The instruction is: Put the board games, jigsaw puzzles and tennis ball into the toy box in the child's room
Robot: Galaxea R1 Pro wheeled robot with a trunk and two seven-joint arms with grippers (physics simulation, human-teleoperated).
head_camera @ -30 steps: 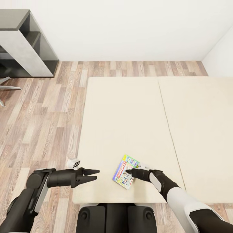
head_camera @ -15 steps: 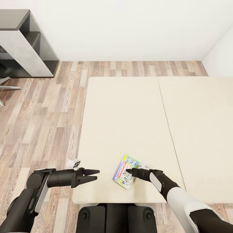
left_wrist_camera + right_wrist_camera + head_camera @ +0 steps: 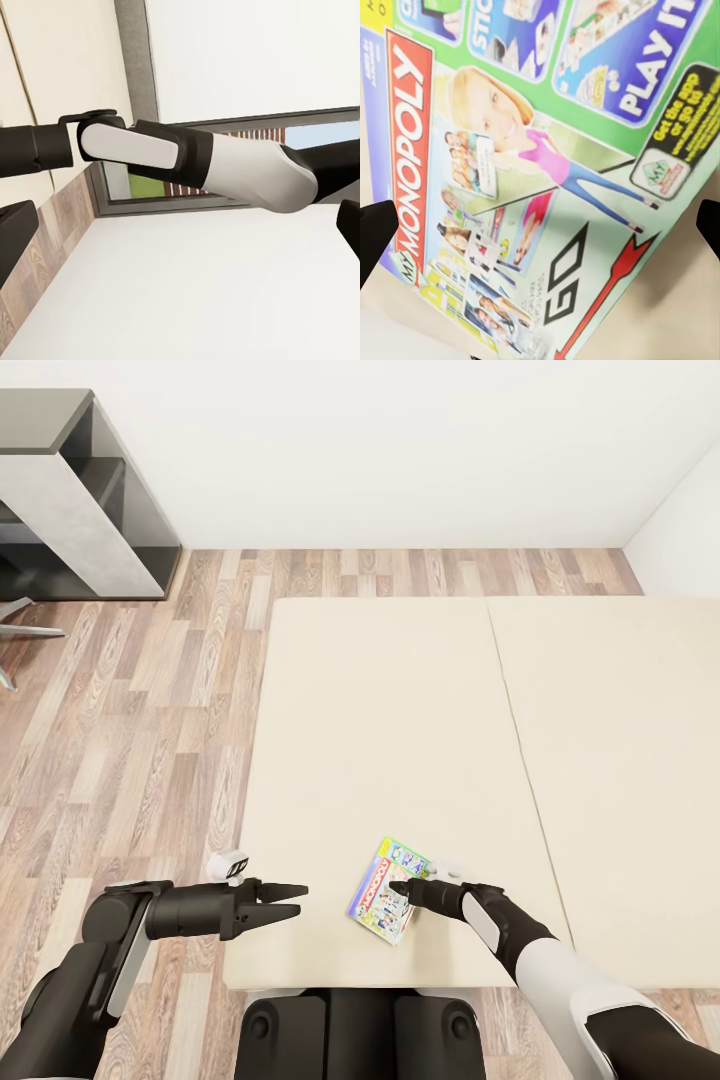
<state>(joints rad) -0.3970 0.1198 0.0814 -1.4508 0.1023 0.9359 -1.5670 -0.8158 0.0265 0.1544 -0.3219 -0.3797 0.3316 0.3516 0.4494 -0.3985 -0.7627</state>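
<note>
One flat green-edged cardboard game box [image 3: 388, 890] lay near the beige bed's [image 3: 400, 740] front edge; our right hand [image 3: 398, 891] hovered open over it, left hand [image 3: 290, 901] open.

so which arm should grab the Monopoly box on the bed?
Right. The right pincer is already over the Monopoly box with fingertips either side in its wrist view. The left pincer hangs off to the side, above the bed edge.
</note>
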